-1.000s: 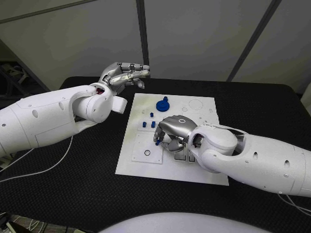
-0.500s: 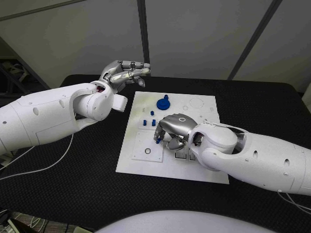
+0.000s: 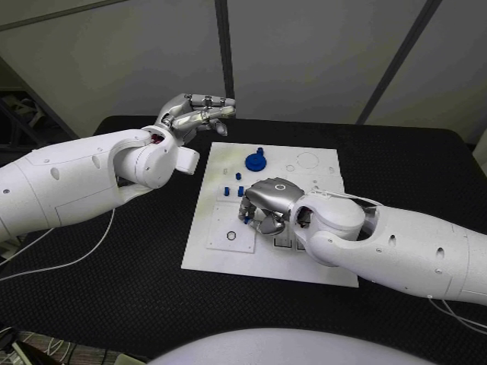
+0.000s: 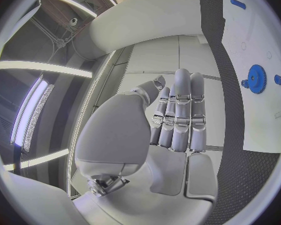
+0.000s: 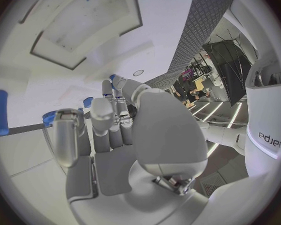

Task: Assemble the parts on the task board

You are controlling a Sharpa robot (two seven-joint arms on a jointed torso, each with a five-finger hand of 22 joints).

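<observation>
White plastic task board (image 3: 227,247) lies flat in the middle of the black textured surface (image 3: 112,289) on my feed, long side running away from the robot. The right robot hand (image 3: 268,207) is down over the board's centre, silver fingers curled inward; in the right wrist view small blue tips show at its fingertips, beside a short blue peg (image 5: 1,119) lying on the board, but I cannot tell whether that robot hand actually grips a part. Just beyond its knuckles in the head view stand a few small blue pegs (image 3: 228,191), and further toward the far end sits a round blue toothed gear (image 3: 255,162) with a small blue knob close by. The left robot hand (image 3: 195,114) is raised off the surface beyond the board's far left corner, holding nothing; the left wrist view shows its fingers (image 4: 181,116) straight and side by side, with the gear (image 4: 257,78) on the board well apart from them
</observation>
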